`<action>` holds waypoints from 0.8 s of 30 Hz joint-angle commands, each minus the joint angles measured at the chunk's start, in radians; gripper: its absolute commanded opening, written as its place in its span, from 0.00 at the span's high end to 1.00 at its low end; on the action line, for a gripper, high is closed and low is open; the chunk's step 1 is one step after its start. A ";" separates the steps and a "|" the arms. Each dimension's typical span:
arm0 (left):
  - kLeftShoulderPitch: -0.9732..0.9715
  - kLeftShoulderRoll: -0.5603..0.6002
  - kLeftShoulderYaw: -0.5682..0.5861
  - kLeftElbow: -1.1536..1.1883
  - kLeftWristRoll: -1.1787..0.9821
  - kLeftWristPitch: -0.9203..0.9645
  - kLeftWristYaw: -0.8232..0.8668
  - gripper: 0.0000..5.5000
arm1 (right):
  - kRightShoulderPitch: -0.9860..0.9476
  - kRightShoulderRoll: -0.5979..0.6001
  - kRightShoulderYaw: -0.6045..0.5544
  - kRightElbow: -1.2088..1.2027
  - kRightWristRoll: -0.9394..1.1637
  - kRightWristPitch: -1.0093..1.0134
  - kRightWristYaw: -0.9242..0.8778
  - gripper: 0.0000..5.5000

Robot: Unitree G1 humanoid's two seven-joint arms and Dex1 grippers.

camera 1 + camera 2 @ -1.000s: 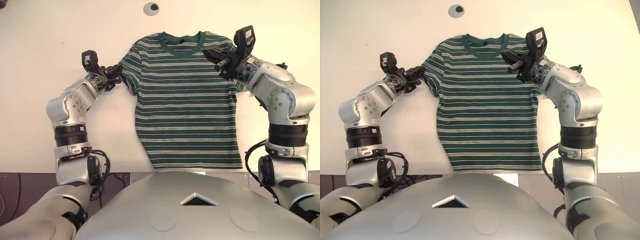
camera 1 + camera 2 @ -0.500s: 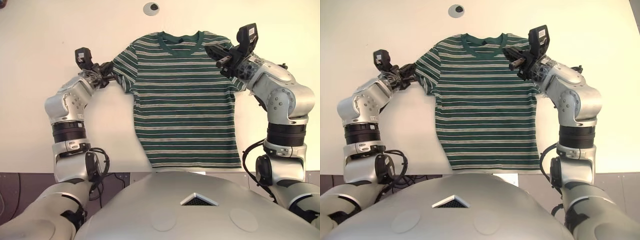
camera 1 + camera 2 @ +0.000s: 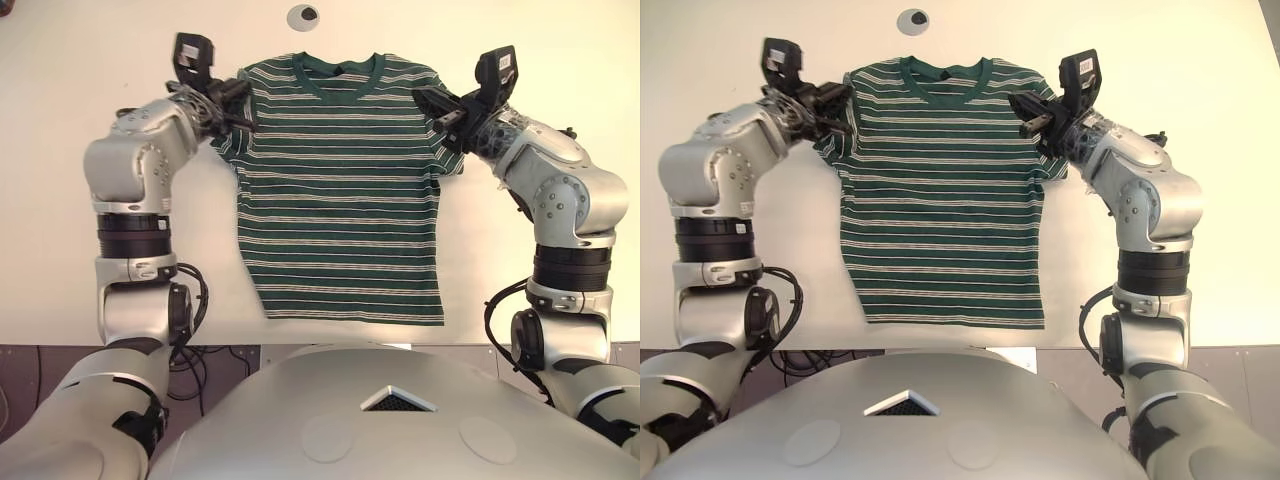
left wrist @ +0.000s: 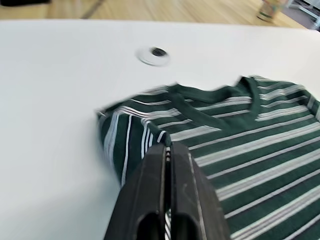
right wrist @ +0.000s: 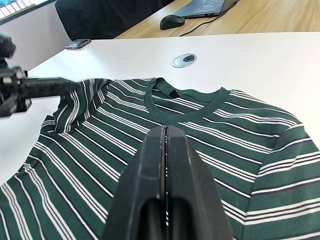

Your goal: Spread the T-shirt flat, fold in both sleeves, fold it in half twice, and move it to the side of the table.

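T-shirt (image 3: 340,190) lies flat, left jaws clamped on its sleeve, right jaws pressed together above its opposite shoulder.

Place: an office.
Table: white table (image 3: 60,250), with a round cable port (image 3: 302,16) at the frame's top centre.
Behind it: wooden desk (image 5: 260,17) with laptop (image 5: 205,7) and mouse (image 5: 172,21); dark chair (image 5: 100,17).

T-shirt (image 3: 340,200) left sleeve: end hidden under left gripper (image 3: 240,105) | right gripper (image 3: 425,102): whether closed tips pinch cloth, unclear | hem: cropped in wrist views
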 commanded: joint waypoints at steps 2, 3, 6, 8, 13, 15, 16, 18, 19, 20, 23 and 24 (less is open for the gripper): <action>-0.030 -0.056 -0.033 0.014 0.018 0.015 0.029 1.00 | 0.007 0.026 -0.006 -0.014 -0.003 -0.011 -0.021 1.00; -0.042 -0.073 -0.036 0.041 0.026 0.003 0.038 1.00 | 0.009 0.028 -0.006 -0.015 -0.003 -0.012 -0.024 1.00; -0.080 -0.124 -0.044 0.146 0.054 -0.048 0.066 1.00 | 0.017 0.033 -0.004 -0.014 -0.005 -0.019 -0.031 1.00; -0.081 -0.142 -0.053 0.189 0.071 -0.067 0.073 1.00 | 0.020 0.036 -0.005 -0.017 -0.004 -0.020 -0.036 1.00; -0.088 -0.169 -0.043 0.254 0.093 -0.098 0.086 0.92 | 0.030 0.043 -0.010 -0.023 -0.008 -0.021 -0.042 1.00; -0.089 -0.170 -0.042 0.261 0.099 -0.098 0.086 0.87 | 0.029 0.041 -0.014 -0.019 -0.008 -0.023 -0.042 1.00; -0.089 -0.171 -0.041 0.259 0.098 -0.093 0.083 0.83 | 0.026 0.038 -0.016 -0.014 -0.009 -0.025 -0.043 1.00; -0.084 -0.175 -0.033 0.232 0.086 -0.076 0.078 0.78 | 0.017 0.034 -0.025 0.000 -0.015 -0.031 -0.050 1.00; -0.079 -0.179 -0.029 0.213 0.076 -0.063 0.076 0.77 | 0.008 0.031 -0.032 0.020 -0.026 -0.039 -0.062 1.00; -0.073 -0.183 -0.023 0.194 0.066 -0.052 0.074 0.74 | -0.004 0.029 -0.045 0.046 -0.036 -0.047 -0.079 1.00; -0.057 -0.194 -0.008 0.158 0.047 -0.030 0.072 0.66 | -0.034 0.026 -0.079 0.118 -0.064 -0.058 -0.121 1.00; -0.055 -0.202 0.003 0.149 0.036 -0.021 0.076 0.64 | -0.042 0.027 -0.087 0.137 -0.069 -0.060 -0.131 1.00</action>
